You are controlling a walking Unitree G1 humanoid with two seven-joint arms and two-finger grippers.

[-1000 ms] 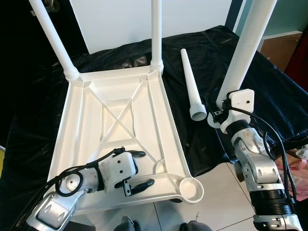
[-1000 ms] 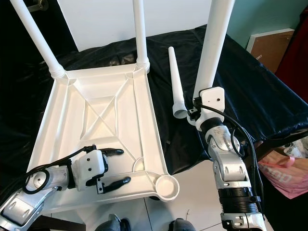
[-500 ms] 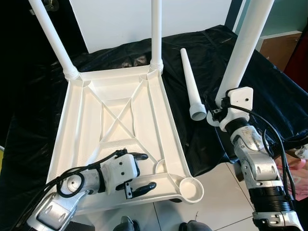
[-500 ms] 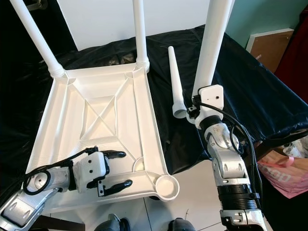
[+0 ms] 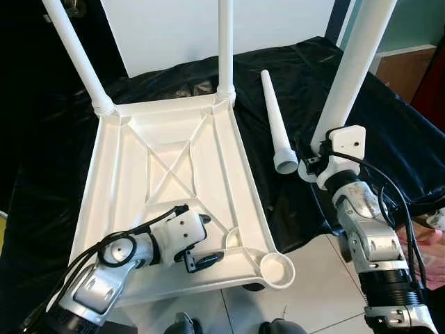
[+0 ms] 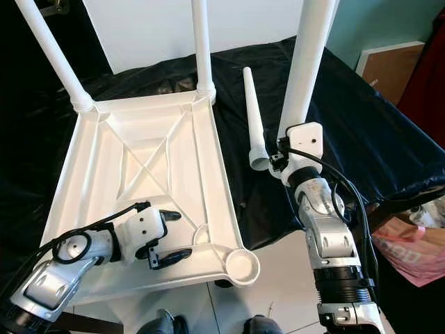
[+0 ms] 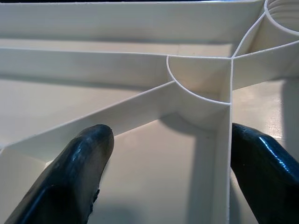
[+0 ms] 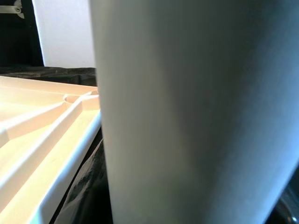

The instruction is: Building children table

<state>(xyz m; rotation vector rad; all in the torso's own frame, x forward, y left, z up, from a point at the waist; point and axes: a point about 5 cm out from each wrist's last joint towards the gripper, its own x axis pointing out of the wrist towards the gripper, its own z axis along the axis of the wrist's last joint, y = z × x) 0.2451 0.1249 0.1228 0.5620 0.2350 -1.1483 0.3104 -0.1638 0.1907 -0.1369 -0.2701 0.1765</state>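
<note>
Assembly sits half done: upturned white plastic tabletop (image 5: 174, 174) on black cloth (image 5: 389, 132) has two legs fitted. Right gripper (image 5: 321, 161) clamps third white leg (image 5: 351, 73); fourth (image 5: 276, 125) lies loose. Left gripper (image 5: 198, 243), jaws apart, straddles a rib near the empty corner socket (image 5: 276, 268).

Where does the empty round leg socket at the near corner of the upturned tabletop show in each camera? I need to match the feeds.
Left eye view: empty leg socket at the tabletop's near right corner, just right of the left gripper.
Right eye view: same corner.
Left wrist view: its ribbed rim at the picture's top right edge.
Right wrist view: cannot be made out; the held leg blocks most of the picture.
Shared landmark: the curved rib beside the socket.
</note>
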